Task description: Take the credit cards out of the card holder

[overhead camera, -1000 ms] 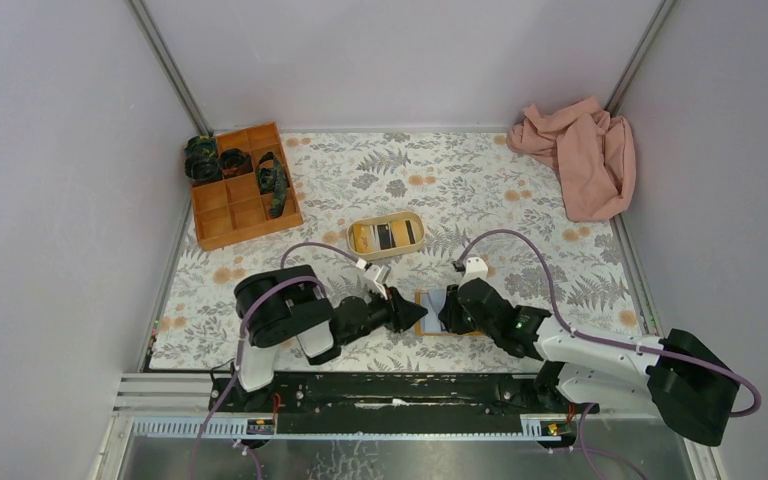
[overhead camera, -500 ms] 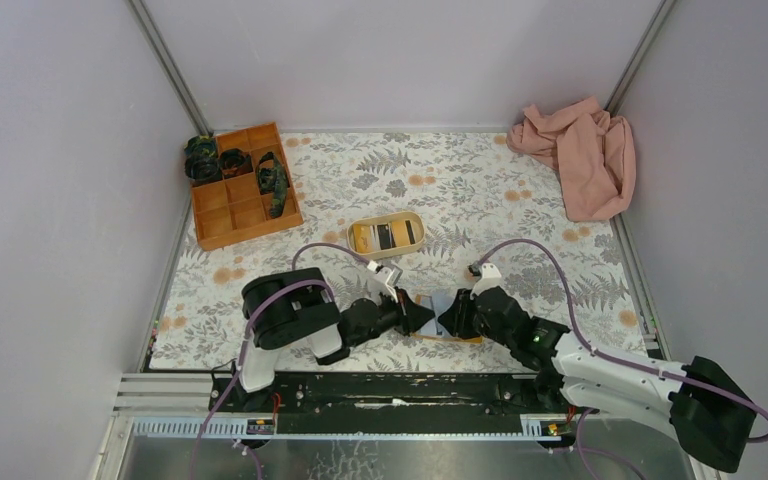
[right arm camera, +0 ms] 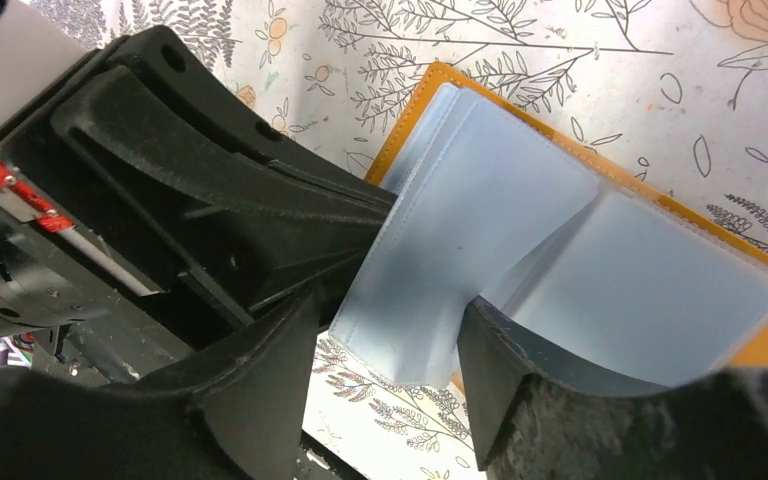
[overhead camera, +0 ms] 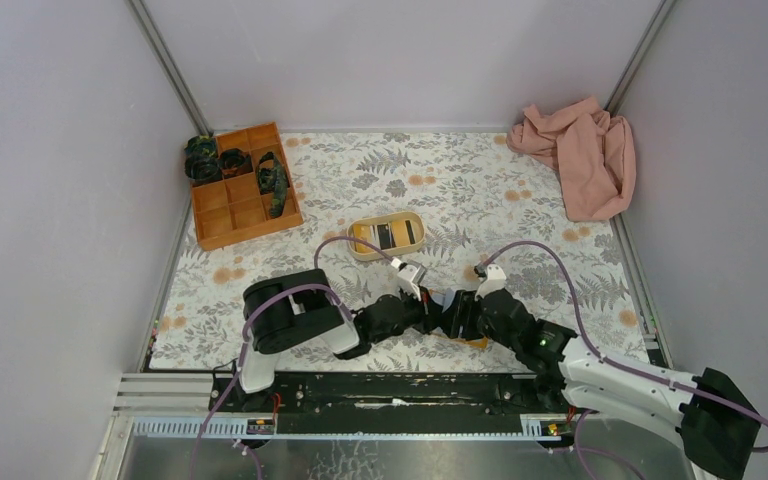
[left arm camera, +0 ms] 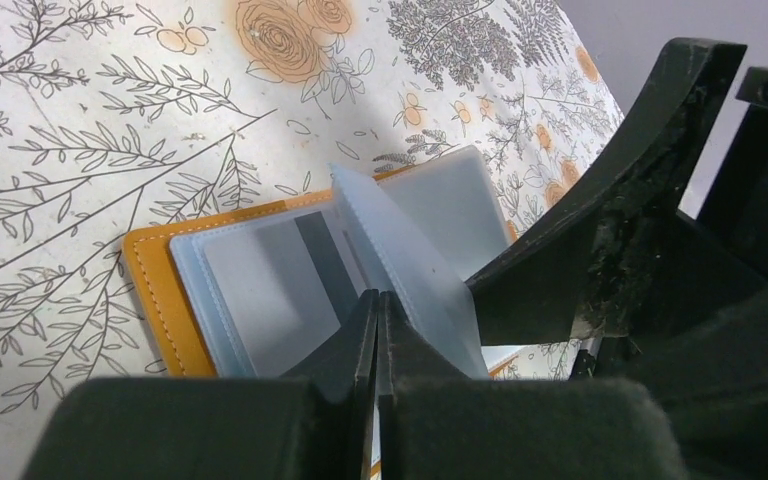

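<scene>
The card holder (overhead camera: 474, 342) lies open on the flowered table (overhead camera: 520, 200), close to the near edge. From above it is almost hidden, because the left gripper (overhead camera: 435, 303) and the right gripper (overhead camera: 460, 310) meet over it. Only orange edges and a bit of a light blue sleeve show.

In the left wrist view, the orange cover (left arm camera: 148, 290) lies flat. One light blue plastic sleeve (left arm camera: 400, 240) stands up from the middle. The left claw is pressed together, and it seems to pinch the lower edge of this sleeve.

In the right wrist view, the same sleeve (right arm camera: 460, 220) bends upward from the open holder. The right claw is spread, with one finger (right arm camera: 280, 350) on each side of the sleeve's free edge. It does not squeeze anything. Whether a card sits inside the sleeve, I cannot tell surely.

I judge that the holder is light and thin. The cover looks a little stiff, but the sleeves are soft, smooth and probably slippery, and they fold easily. A pull on a sleeve could lift the whole holder. It would be better to keep the sleeve or cover held and take a card by its open edge.
</scene>
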